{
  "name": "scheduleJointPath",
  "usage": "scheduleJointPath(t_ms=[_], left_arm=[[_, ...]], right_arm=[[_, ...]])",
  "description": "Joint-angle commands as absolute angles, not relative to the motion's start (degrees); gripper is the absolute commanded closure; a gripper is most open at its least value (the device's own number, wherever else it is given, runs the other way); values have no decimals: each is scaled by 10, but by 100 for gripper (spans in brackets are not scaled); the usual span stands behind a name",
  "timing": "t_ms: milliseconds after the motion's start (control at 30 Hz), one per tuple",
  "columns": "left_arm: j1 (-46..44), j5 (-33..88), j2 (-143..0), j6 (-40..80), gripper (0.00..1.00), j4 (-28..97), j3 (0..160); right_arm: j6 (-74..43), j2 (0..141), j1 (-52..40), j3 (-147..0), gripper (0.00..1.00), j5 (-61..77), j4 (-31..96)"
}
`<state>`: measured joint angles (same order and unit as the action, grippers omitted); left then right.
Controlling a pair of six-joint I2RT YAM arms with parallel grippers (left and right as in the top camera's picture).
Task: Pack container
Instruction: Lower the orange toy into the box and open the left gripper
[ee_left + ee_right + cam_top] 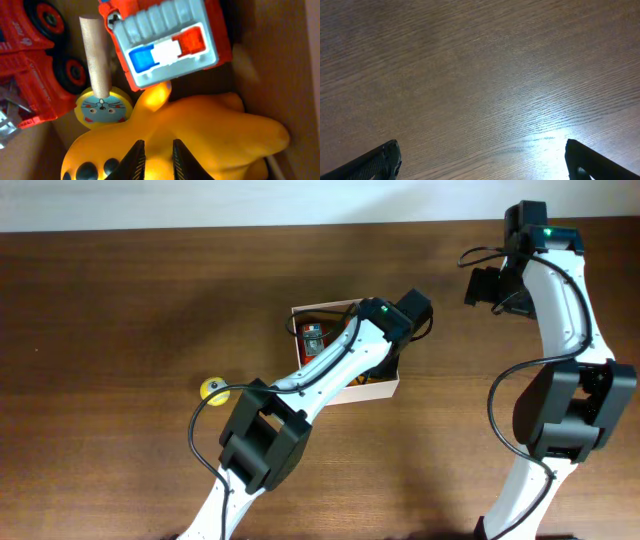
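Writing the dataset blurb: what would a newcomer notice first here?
The left arm reaches into the white-walled container. Inside, a big orange-yellow toy lies beside a red toy truck with a blue-white-red light bar. A small yellow item sits alone on the table, left of the container.

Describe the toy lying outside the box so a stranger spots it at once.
Find the white-walled container mid-table, under the left arm. On the wood to its left lies a small round yellow toy. Unlike the others, it sits outside the box, alone.
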<state>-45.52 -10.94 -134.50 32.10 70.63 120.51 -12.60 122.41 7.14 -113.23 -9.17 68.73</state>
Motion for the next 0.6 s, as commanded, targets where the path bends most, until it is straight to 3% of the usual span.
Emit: scheduleJointPath(t_ms=[0,567], left_arm=[[-451,-103,-1351,312,80,702,1198],[-408,-105,-1349,311,82,784,1363]], right_arm=[[-125,1223,72,-1131,1,-95,686],[-125,1223,72,-1131,1,-95,686]])
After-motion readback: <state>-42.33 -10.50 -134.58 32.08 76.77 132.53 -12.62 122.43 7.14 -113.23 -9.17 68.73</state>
